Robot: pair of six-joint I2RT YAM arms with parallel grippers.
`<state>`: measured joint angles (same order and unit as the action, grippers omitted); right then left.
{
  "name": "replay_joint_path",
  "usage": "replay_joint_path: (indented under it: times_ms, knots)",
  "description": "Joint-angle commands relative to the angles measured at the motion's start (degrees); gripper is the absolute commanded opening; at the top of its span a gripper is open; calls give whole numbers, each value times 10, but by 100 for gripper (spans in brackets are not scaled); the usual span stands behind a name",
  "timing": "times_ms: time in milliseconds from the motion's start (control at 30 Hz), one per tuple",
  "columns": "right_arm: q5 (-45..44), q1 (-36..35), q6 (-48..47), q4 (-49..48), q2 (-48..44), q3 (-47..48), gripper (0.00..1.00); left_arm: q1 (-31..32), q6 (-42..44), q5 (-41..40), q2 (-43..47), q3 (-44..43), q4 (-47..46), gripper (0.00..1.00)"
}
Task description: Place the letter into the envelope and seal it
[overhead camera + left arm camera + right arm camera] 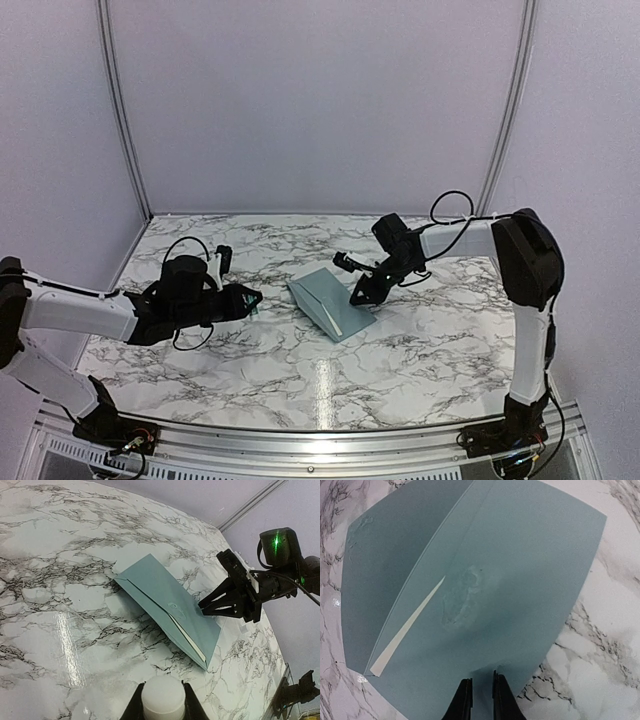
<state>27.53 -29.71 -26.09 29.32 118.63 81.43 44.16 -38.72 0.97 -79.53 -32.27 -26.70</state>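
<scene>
The table, marble-patterned, carried everything. On it, between the two arms, lay the envelope, slate teal, its flap open toward the left arm, with a wrinkled patch near the body's middle. A pale sliver of the letter showed in the gap at the body's open edge, so the letter sat inside the envelope, mostly hidden.

The right gripper was directly over the envelope's edge nearest its own arm, fingers drawn nearly together with only a narrow slit between them, tips down on or just above the body; I could not tell whether they pinched any paper. From the left wrist view its tips met the envelope's far long edge.

The left gripper hung well apart from the envelope, off its other side, pointing toward it. Its jaws were pressed against a small white tube, held upright between them.
</scene>
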Motion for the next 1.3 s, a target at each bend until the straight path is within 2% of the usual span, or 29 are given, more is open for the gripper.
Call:
replay_joint_path:
  times_ms: [0,133,267,500,733,967,1267]
  knots:
    - [-37,-31,-17,10,10,-18,11,-8,-8,-4,1,7,8,0]
    - [-43,-60,-24,28,8,-51,12,-11,-13,-2,-9,9,9,0]
    - [2,-91,-32,62,-6,-82,12,-13,-24,-2,-23,17,10,0]
    - [21,-129,-37,91,-28,-113,12,-16,-37,-2,-59,22,10,0]
    - [26,-124,-42,119,-57,-74,12,-22,-29,5,-101,1,11,0]
    - [55,-117,-45,130,-92,-36,13,-24,-10,56,-181,-58,10,0]
    - [49,-53,-29,106,-67,-32,11,-24,-6,92,-246,-120,9,0]
